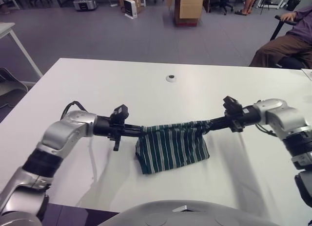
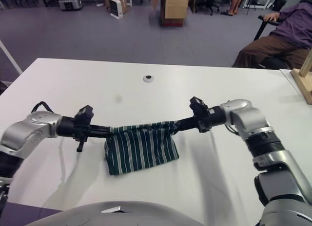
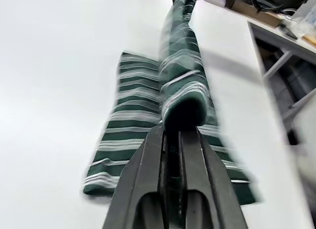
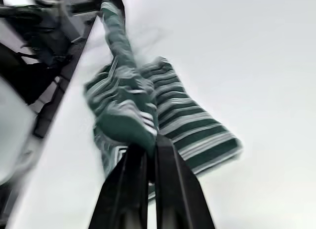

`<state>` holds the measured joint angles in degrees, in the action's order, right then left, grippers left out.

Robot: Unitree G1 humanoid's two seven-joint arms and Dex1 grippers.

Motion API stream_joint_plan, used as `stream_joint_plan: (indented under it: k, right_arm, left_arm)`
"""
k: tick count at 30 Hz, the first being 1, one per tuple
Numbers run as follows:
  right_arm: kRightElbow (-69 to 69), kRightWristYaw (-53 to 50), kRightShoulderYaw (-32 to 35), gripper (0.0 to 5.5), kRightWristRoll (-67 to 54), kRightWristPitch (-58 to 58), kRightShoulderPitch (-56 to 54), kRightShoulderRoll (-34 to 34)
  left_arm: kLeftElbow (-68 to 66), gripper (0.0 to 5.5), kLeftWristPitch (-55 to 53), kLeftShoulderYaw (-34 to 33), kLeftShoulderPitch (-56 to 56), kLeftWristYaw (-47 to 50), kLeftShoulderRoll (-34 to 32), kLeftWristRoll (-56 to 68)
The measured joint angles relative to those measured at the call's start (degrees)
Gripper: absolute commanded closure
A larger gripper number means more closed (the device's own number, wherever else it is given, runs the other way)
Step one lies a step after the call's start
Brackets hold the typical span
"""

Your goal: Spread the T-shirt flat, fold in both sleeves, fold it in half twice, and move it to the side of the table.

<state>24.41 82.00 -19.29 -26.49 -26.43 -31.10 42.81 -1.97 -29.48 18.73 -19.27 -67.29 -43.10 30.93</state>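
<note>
My left claw [image 1: 140,132] and right claw [image 1: 206,125] each pinch one upper corner of the folded green-and-white striped cloth T-shirt [image 1: 171,148]. It hangs stretched between them, with its lower part lying on the white bench [image 1: 146,89] near the front edge.

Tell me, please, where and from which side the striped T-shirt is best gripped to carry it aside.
Probably grip the T-shirt at both ends of its raised top edge, one from each side, where the left gripper and right gripper hold it: the folded cloth hangs stretched between them, lower part resting on the table.
</note>
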Motion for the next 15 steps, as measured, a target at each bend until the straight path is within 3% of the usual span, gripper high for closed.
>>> stream_joint_plan:
  k: [5, 8, 12, 15]
  right_arm:
    - [8.6, -11.6, 4.7, 4.41, 4.5, 1.7, -1.7, -6.1]
    - [6.8, -16.1, 7.2, 3.84, 7.6, 5.0, -0.5, -6.5]
    - [-0.4, -19.4, 4.9, 3.61, 16.1, 11.8, 7.5, -4.3]
    - [-2.5, -23.4, 5.5, 3.61, 17.7, 11.8, 9.0, -5.5]
  left_arm:
    - [-11.2, 4.42, 2.1, -0.7, -1.7, 5.1, 5.6, -6.3]
    - [-10.7, 3.9, 3.1, -4.1, -1.9, 6.7, 7.5, -6.4]
    - [-4.0, 3.23, 3.4, -9.1, -1.5, 6.9, 9.5, -3.1]
    - [2.3, 3.11, 2.2, -3.3, 0.7, 3.0, 12.0, -2.4]
